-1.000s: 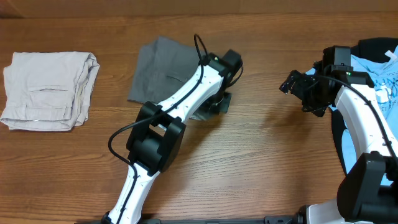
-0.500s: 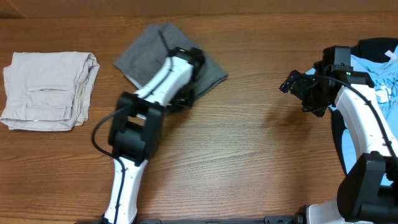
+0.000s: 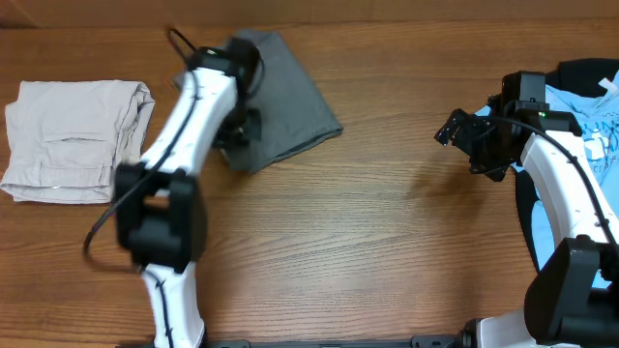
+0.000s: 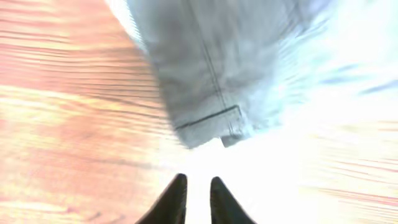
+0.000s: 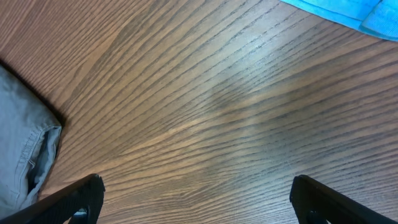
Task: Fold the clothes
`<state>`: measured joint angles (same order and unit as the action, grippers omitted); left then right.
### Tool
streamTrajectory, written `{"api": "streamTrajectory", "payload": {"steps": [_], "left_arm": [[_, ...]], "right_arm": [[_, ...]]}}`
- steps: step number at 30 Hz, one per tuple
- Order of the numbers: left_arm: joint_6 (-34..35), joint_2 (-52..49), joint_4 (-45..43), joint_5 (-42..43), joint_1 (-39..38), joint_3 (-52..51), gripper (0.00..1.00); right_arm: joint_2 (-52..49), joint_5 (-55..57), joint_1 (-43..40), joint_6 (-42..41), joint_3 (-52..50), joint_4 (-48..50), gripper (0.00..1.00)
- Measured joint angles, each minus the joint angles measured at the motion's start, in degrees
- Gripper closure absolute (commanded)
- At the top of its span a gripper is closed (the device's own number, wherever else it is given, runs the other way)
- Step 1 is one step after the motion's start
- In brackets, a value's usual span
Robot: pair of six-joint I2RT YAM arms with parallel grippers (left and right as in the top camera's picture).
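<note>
The clothes, grey shorts (image 3: pixel 285 97), lie folded at the back of the table, left of centre. My left gripper (image 3: pixel 240 133) sits at their left edge. In the blurred left wrist view its fingertips (image 4: pixel 197 182) stand a narrow gap apart with nothing between them. A hemmed corner of the grey shorts (image 4: pixel 211 81) lies just ahead of them. My right gripper (image 3: pixel 455 128) hovers wide open over bare wood to the right. Its wrist view shows the spread gripper (image 5: pixel 196 186) and a seamed edge of the grey shorts (image 5: pixel 25 149) at far left.
Folded beige shorts (image 3: pixel 73 140) lie at the far left. A light blue garment (image 3: pixel 590 121) on dark cloth lies at the right edge, and the blue garment (image 5: pixel 348 9) also shows in the right wrist view. The left arm (image 3: pixel 164 164) crosses the table's left half.
My left arm has swung from right to left over the grey shorts, which shifted and turned with it. Its jaws have parted slightly. The right arm has not moved.
</note>
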<state>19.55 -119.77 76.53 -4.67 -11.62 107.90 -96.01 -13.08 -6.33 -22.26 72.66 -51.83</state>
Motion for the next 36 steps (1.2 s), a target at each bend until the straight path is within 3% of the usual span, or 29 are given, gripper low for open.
{"api": "streamTrajectory", "payload": {"steps": [3,4,5,19,29,36], "left_arm": [[2.75,6.21,0.11,0.59,1.53,1.05,0.27],[3.5,7.54,0.17,0.63,1.95,1.33,0.06],[4.44,8.55,0.22,0.7,2.25,1.57,0.0],[19.54,4.17,-7.43,4.02,2.71,-4.15,0.0],[20.79,-4.9,-10.86,9.33,2.71,-4.85,0.0],[17.75,-10.86,-12.96,10.14,2.71,-5.03,0.0]], "right_arm": [[0.0,0.04,0.0,0.02,0.0,0.02,0.0],[0.0,0.02,0.0,0.0,0.0,-0.02,0.0],[0.0,0.04,0.0,0.0,0.0,0.02,0.0],[0.0,0.04,0.0,0.02,0.0,0.02,0.0],[0.0,0.04,0.0,0.0,0.0,0.0,0.0],[0.0,0.04,0.0,0.02,0.0,0.02,0.0]]}}
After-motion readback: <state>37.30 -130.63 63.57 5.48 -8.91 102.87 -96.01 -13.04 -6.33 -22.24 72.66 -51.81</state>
